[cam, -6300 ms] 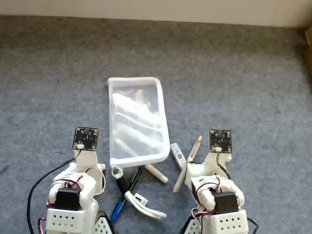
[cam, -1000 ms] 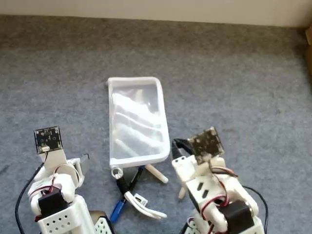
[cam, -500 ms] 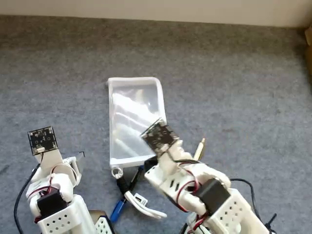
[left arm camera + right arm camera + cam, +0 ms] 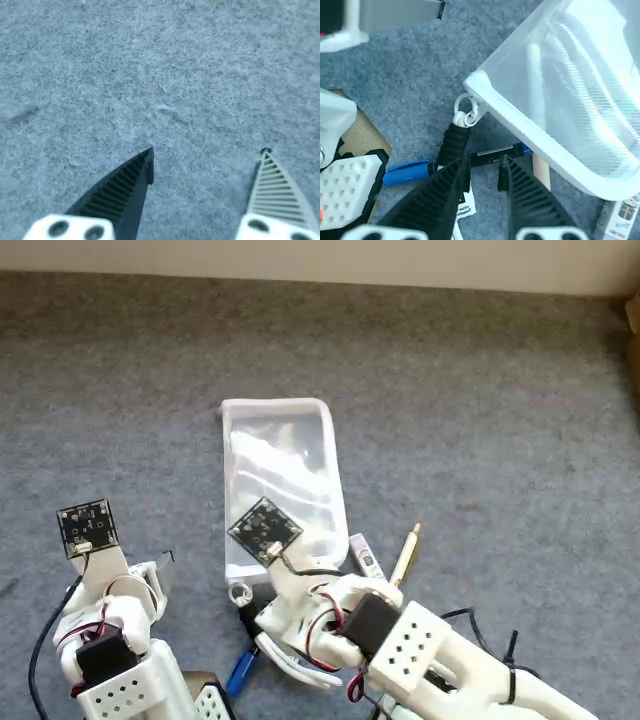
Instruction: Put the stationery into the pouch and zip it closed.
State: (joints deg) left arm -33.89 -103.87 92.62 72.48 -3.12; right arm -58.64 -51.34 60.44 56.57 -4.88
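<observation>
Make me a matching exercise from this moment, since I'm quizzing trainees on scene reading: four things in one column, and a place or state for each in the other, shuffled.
Things
1. pouch
2. blue pen
3. left gripper
4. right gripper

Places or states
A. fingers wide apart over bare grey carpet
B. lying flat, white and see-through
C. fingers narrowly apart, right over the pen
D. on the carpet outside the pouch, near its zip ring

Pairs: 1-B, 2-D, 3-A, 4-C.
</observation>
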